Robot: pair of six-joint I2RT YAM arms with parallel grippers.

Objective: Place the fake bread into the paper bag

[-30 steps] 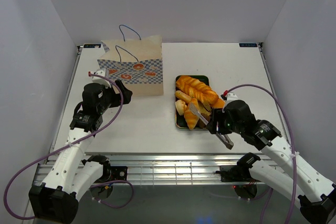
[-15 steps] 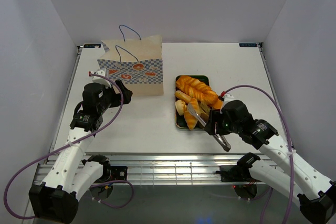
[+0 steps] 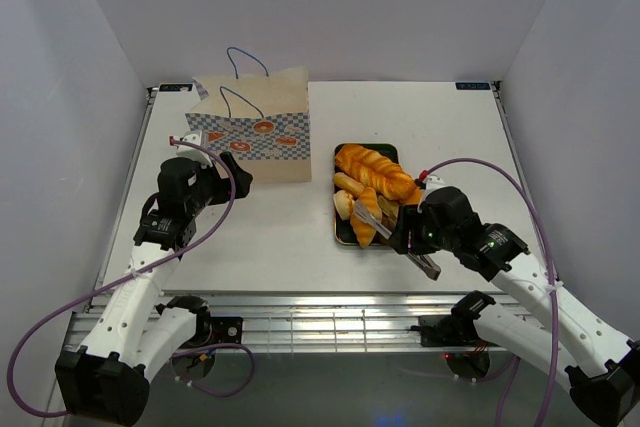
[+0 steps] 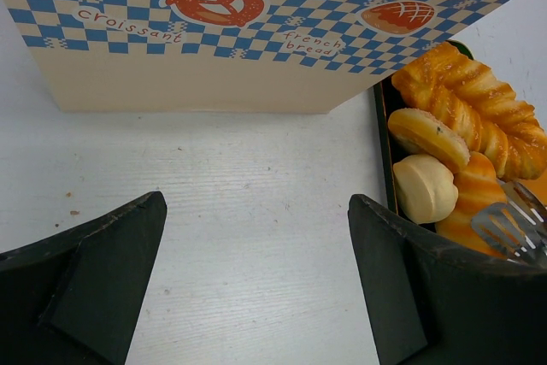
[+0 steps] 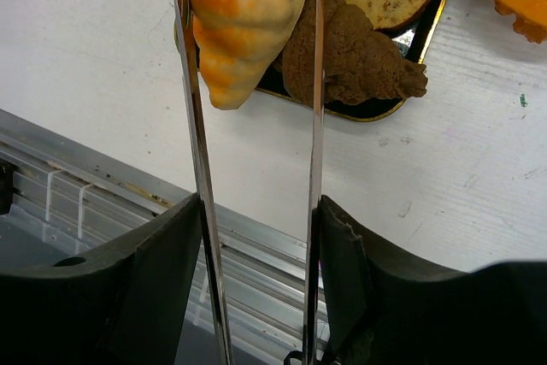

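Two arms work over one white tabletop (image 3: 280,217), which carries one paper bag (image 3: 255,137) and one dark tray (image 5: 367,109) of fake bread (image 3: 375,179). One pair of metal tongs (image 5: 195,160) is in play. At least six pieces of bread can be told apart, all in or over the tray, just right of the bag and none inside it. The exact count is unclear where they overlap.

The left arm reaches forward along the left side, its tool (image 4: 256,203) raised near the bag's near left corner. Its fingers stand wide apart with nothing between them.

The right arm bends in from the right, its tool (image 5: 261,211) at the tray's near right corner. It squeezes the tongs, both blades lying against the inner faces of its fingers. The blades point up and left over the bread.

Only the right wrist view shows the tong blades straddling an orange croissant (image 5: 244,14), with a brown croissant (image 5: 342,61) beside it in the tray. Only the left wrist view shows the bag's printed words.
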